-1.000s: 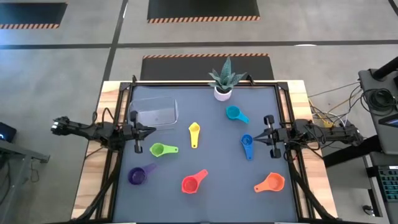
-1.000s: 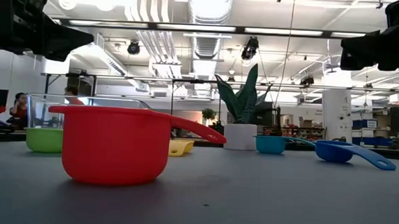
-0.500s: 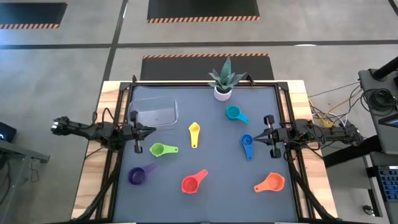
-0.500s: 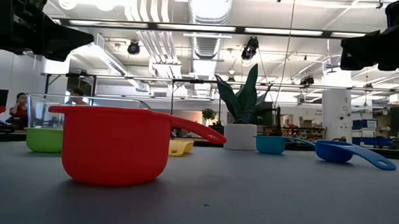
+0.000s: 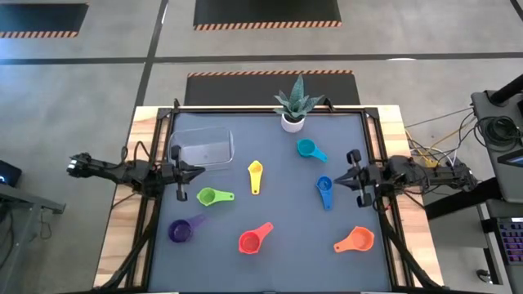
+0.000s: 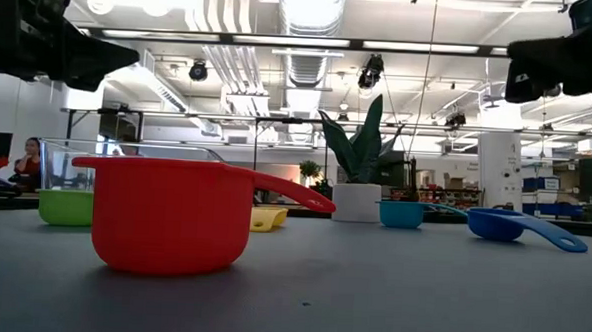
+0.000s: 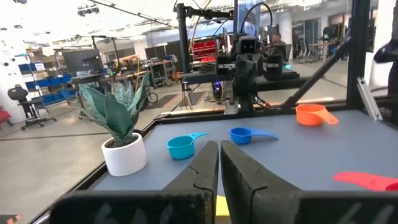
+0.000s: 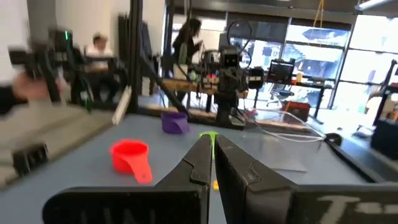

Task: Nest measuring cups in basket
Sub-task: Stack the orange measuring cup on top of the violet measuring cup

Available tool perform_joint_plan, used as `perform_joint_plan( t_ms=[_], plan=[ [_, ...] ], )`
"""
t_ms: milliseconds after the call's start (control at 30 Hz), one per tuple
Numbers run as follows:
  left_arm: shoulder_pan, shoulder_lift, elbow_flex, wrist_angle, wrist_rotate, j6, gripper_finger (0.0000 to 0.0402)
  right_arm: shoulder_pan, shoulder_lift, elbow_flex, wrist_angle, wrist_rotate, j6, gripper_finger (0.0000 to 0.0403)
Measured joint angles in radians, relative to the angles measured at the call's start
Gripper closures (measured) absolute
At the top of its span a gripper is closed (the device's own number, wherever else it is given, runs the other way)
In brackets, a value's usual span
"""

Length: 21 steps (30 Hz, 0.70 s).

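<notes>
Several measuring cups stand apart on the dark mat, each on its base: teal (image 5: pixel 306 148), blue (image 5: pixel 324 187), yellow (image 5: pixel 255 171), green (image 5: pixel 207 197), purple (image 5: pixel 179 231), red (image 5: pixel 249 242) and orange (image 5: pixel 358 239). The clear basket (image 5: pixel 203 149) sits at the far left of the mat with nothing in it. My left gripper (image 5: pixel 201 171) hovers shut at the left edge, beside the basket's near side. At the right edge, next to the blue cup, my right gripper (image 5: pixel 338 180) hovers shut. In both wrist views the fingers (image 7: pixel 219 146) (image 8: pixel 211 140) are closed together with nothing between them.
A small plant in a white pot (image 5: pixel 292 114) stands at the far edge, behind the teal cup. A black frame (image 5: pixel 155 131) borders the mat. Open mat lies in the middle between yellow, blue and red cups. People sit in the room beyond the table.
My right gripper has rolled a little about its own pointing line while staying in place. The cups and basket have not moved.
</notes>
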Motion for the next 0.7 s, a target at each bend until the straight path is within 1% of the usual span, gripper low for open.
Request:
perform_joint_plan(
  t_ms=[133,200,400,567,700],
  plan=[
    [0.0,0.0,0.0,0.068,0.0,-0.076,0.0402,0.0,-0.001,0.0,0.039,0.0,0.124,0.0394],
    [0.0,0.0,0.0,0.129,0.0,-0.085,0.0402,0.0,-0.001,0.0,0.04,0.001,0.146,0.0394],
    [0.0,0.0,0.0,0.292,0.0,-0.083,0.0402,0.0,-0.001,0.0,0.044,0.028,0.12,0.0394],
    [0.0,0.0,0.0,0.36,0.0,-0.089,0.0402,0.0,0.0,0.0,0.077,0.049,0.081,0.0394],
    [0.0,0.0,0.0,0.385,0.001,-0.193,0.0402,0.0,0.0,0.004,0.112,0.121,0.097,0.0394]
  ],
)
